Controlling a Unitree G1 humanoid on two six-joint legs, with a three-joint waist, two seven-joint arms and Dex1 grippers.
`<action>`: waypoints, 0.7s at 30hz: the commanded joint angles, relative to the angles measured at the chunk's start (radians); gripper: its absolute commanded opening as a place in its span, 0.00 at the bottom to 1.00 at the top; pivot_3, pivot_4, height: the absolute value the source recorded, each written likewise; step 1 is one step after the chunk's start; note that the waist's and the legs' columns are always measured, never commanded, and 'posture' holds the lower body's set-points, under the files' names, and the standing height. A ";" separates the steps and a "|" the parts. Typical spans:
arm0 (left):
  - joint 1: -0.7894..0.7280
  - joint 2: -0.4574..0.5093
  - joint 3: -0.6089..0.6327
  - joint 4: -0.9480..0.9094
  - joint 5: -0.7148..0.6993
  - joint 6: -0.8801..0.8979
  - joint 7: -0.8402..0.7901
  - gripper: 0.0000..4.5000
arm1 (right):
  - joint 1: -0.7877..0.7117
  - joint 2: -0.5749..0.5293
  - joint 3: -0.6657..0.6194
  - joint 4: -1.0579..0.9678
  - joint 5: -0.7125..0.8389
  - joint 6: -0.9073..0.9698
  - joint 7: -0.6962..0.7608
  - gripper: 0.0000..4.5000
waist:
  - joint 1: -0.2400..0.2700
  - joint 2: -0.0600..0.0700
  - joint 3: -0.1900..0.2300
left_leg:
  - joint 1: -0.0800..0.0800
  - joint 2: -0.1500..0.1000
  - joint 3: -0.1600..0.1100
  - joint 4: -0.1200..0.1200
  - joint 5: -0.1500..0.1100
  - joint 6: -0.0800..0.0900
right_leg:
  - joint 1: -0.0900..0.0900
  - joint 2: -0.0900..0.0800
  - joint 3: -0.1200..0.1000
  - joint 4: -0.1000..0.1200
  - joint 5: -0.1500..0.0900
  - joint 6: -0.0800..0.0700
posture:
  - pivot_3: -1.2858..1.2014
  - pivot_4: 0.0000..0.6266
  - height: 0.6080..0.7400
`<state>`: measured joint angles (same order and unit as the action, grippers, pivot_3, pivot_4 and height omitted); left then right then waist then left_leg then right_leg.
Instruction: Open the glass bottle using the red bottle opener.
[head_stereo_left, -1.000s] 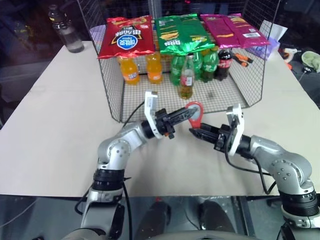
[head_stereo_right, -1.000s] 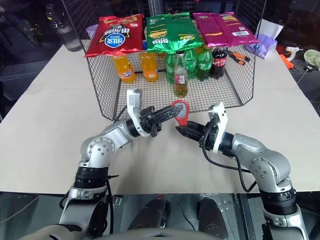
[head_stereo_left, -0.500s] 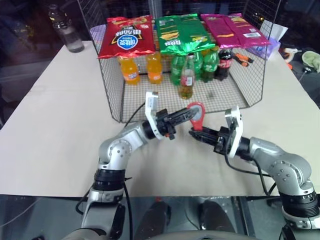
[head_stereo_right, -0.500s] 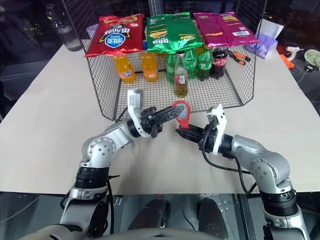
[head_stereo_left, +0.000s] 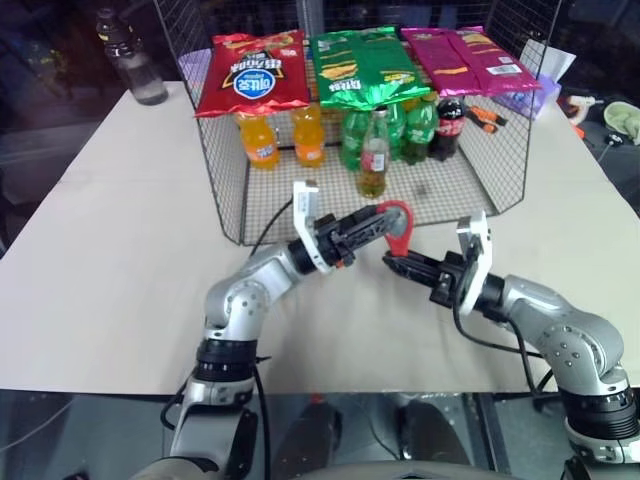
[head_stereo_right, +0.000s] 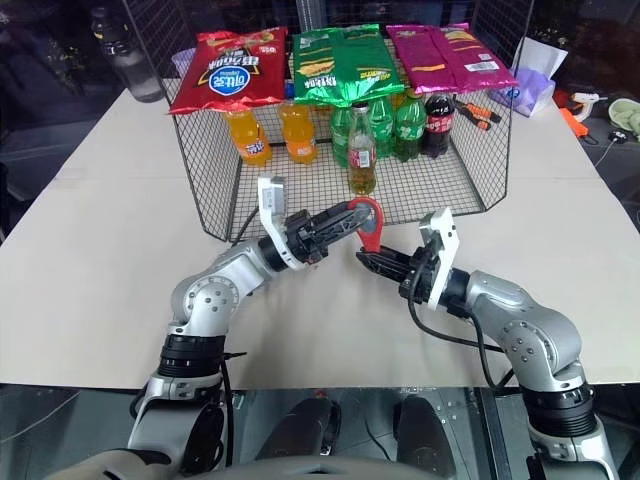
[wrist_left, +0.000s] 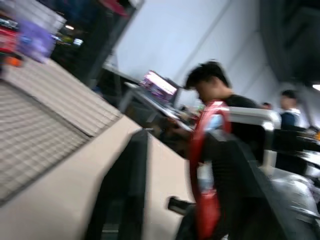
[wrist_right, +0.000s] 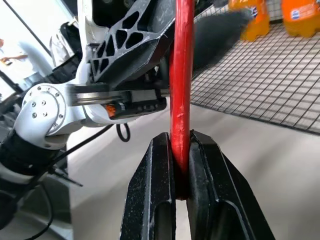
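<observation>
- R gripper: jaws clenched on the handle of the opener; wrist view shows the red strip pinched between both fingers.
- L gripper: jaws parted, released; in its wrist view the fingers stand apart w/ the opener against one of them.
- Opener is upright in the air, ring head on top, between the two grippers, above the table, just in front of the wire basket.
- Bottle stands upright inside the basket, cap on, beside green bottles; orange bottles farther to the robot's left.
- Chip bags lie across the basket top.
- People show blurred in the L wrist view.
</observation>
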<state>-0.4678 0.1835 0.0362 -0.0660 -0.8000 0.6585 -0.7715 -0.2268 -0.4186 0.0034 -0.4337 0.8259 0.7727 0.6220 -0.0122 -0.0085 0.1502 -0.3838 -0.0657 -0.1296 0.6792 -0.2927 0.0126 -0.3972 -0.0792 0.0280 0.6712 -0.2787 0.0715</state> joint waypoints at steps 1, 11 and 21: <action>-0.029 -0.019 0.089 -0.002 0.029 -0.133 0.055 0.52 | 0.007 0.004 -0.035 0.032 -0.070 -0.076 -0.033 0.00 | 0.001 0.000 0.000 | 0.000 0.000 0.000 0.000 0.000 0.000 | 0.000 0.000 0.000 0.000 0.000 0.000 | 0.52 0.24 1.00; -0.210 -0.033 0.071 0.308 0.367 -0.569 0.189 0.52 | -0.027 0.043 -0.121 0.166 -0.180 -0.257 -0.132 0.00 | 0.002 0.000 0.000 | 0.000 -0.001 0.000 -0.002 0.000 0.000 | 0.000 0.000 0.000 -0.002 0.000 0.000 | 0.52 0.24 1.00; -0.311 -0.012 0.055 0.575 0.571 -0.849 0.329 0.99 | -0.006 0.057 -0.159 0.184 -0.240 -0.349 -0.204 0.00 | -0.001 -0.001 0.000 | -0.003 0.000 0.001 -0.010 0.000 0.000 | -0.005 -0.001 0.000 -0.008 0.000 0.000 | 0.52 0.24 1.00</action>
<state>-0.7392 0.1114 -0.0709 0.4770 -0.2316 -0.1193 -0.6120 -0.2700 -0.3420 -0.0352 -0.2546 0.6089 0.4679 0.4510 -0.0135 -0.0090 0.1504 -0.3880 -0.0663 -0.1282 0.6698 -0.2924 0.0123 -0.4032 -0.0798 0.0279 0.6636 -0.2787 0.0716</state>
